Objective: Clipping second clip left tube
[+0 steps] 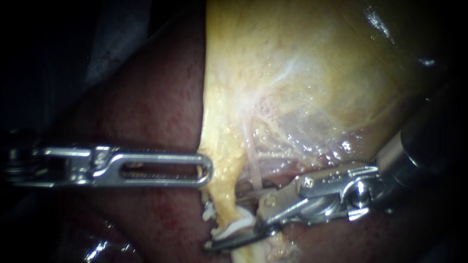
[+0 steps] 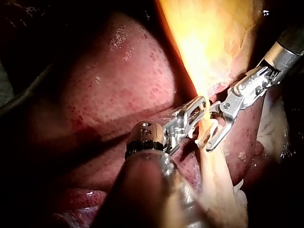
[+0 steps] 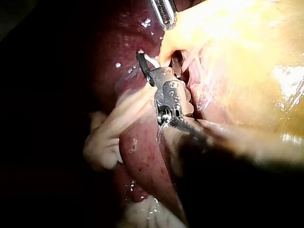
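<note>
Dark red liver (image 1: pixel 146 112) lies behind everything, with the yellow gallbladder (image 1: pixel 302 73) beside it. We pinch the gallbladder's edge with our left instrument (image 1: pixel 207 170), its jaws pressed onto it. Our right instrument (image 1: pixel 229 237) grips a white clip (image 1: pixel 234 227) between its jaws, which stand apart. The left tube (image 1: pixel 223 202) runs between those jaws, just past the left instrument's tip.
</note>
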### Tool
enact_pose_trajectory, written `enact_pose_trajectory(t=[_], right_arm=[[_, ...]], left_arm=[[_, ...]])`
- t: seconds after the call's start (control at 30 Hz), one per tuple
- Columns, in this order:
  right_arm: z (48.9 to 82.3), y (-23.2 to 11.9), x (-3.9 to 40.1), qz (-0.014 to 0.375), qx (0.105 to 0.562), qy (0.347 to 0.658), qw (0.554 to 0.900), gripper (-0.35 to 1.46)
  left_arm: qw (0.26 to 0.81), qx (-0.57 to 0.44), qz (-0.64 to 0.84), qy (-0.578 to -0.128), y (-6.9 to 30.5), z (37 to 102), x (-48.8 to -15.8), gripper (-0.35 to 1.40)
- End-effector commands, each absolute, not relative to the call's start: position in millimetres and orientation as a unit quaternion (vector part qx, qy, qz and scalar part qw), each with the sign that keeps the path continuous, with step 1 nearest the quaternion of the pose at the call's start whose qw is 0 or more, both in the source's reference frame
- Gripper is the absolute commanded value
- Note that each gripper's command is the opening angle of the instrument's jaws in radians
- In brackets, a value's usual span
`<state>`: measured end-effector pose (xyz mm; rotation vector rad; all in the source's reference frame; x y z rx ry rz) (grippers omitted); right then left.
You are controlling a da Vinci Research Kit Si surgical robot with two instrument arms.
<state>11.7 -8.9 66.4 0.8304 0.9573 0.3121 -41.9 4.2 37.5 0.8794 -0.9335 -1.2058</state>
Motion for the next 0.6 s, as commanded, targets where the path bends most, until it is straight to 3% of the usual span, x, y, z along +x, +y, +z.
enact_pose_trajectory(t=[0.03,0.27,0.6], right_arm=[[66.6,-8.8,11.7,0.146,0.386,0.445,0.795,0.33],[67.1,-8.1,11.5,0.151,0.397,0.440,0.792,-0.31],[67.6,-8.0,11.5,0.147,0.398,0.441,0.791,-0.35]], left_arm=[[0.637,0.385,-0.528,-0.409,4.2,37.5,-41.9,-0.35],[0.637,0.385,-0.528,-0.409,4.2,37.5,-41.9,-0.35],[0.637,0.385,-0.528,-0.409,4.2,37.6,-41.9,-0.35]])
